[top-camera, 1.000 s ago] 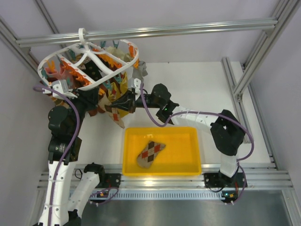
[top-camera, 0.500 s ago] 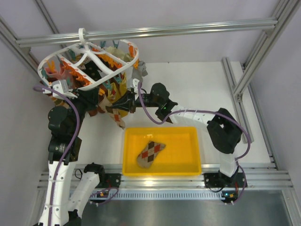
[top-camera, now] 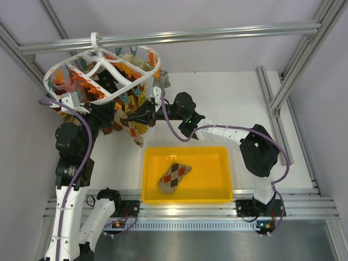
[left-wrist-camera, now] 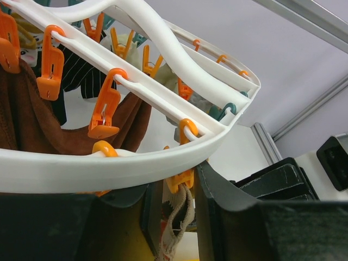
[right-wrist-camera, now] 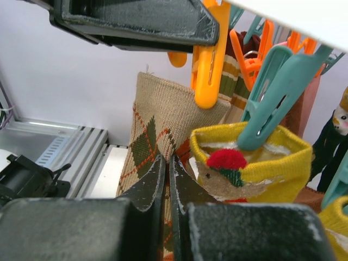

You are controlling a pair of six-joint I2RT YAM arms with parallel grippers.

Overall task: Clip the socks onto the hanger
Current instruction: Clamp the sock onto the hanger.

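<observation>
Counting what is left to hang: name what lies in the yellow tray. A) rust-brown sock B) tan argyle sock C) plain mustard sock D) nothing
B: one tan argyle sock with red and dark brown diamonds lies in the yellow tray.

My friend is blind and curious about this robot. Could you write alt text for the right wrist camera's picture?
The right gripper, jaws closed, pinches a tan argyle sock next to an orange clip hanging from the white hanger. Beside it, a teal clip holds a yellow sock.
</observation>
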